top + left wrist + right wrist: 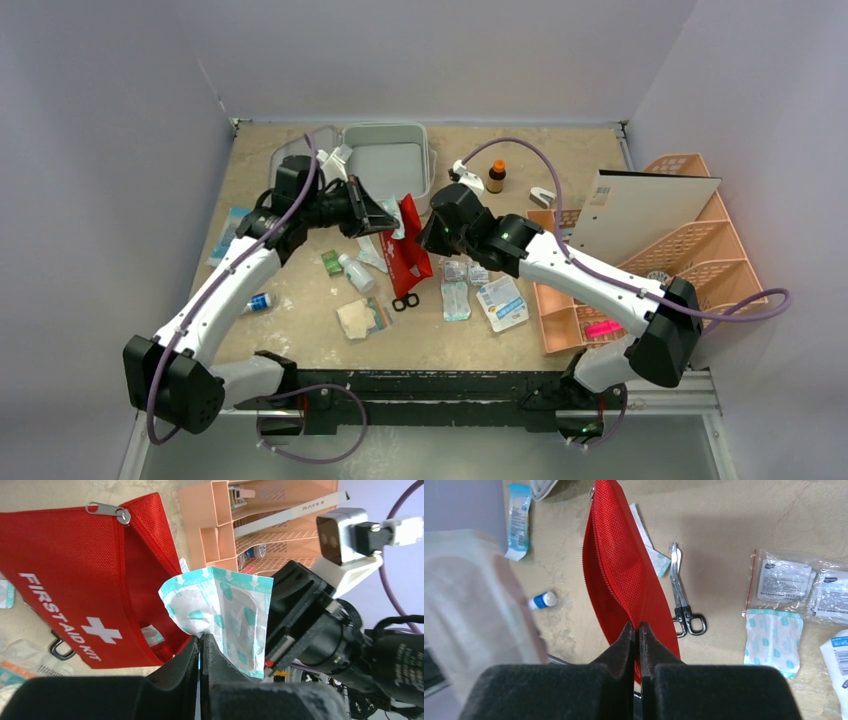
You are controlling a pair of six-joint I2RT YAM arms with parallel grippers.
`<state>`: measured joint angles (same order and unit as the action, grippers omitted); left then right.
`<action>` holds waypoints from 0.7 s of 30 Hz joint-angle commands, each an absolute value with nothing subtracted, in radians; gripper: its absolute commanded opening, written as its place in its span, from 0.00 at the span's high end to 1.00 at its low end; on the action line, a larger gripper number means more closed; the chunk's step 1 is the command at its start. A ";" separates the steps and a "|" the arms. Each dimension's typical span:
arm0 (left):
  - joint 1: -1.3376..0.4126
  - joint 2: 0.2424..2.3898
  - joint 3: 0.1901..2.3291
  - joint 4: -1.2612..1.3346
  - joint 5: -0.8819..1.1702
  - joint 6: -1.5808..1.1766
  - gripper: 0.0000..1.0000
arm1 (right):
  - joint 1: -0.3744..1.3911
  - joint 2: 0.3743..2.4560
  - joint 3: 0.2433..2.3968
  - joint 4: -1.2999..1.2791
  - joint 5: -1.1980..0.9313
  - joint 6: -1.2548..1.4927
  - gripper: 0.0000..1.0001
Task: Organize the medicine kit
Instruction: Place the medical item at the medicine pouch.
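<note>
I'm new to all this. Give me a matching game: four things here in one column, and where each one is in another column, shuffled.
1. dressing packet
2. red pouch
3. scissors
4. brown bottle

A. lying on the table by the pouch
B. pinched in the left gripper
C. at the far side of the table
D. pinched in the right gripper

Pairs: 1-B, 2-D, 3-A, 4-C

red pouch (75, 575): "FIRST AID KIT" in white capitals, with a white cross beside it
dressing packet (225, 615): "OPEN" repeated along the teal edge
white folder edge (285, 516): "RAYS" — the rest is unclear
</note>
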<state>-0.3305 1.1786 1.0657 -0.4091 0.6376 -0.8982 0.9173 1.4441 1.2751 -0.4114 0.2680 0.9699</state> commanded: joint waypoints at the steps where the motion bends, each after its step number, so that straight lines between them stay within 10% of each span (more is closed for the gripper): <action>1: -0.385 1.238 1.047 -0.302 0.596 -0.907 1.00 | 0.922 1.423 1.284 -0.364 0.268 1.008 1.00; 21: -0.479 1.399 1.158 -0.620 0.353 -0.780 0.98 | 0.925 1.411 1.258 -0.367 0.305 0.998 1.00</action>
<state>-0.4660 1.3849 1.0950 -0.5594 0.4061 -0.8192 0.9184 1.4334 1.2636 -0.3950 0.2783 0.9871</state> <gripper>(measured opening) 0.004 0.012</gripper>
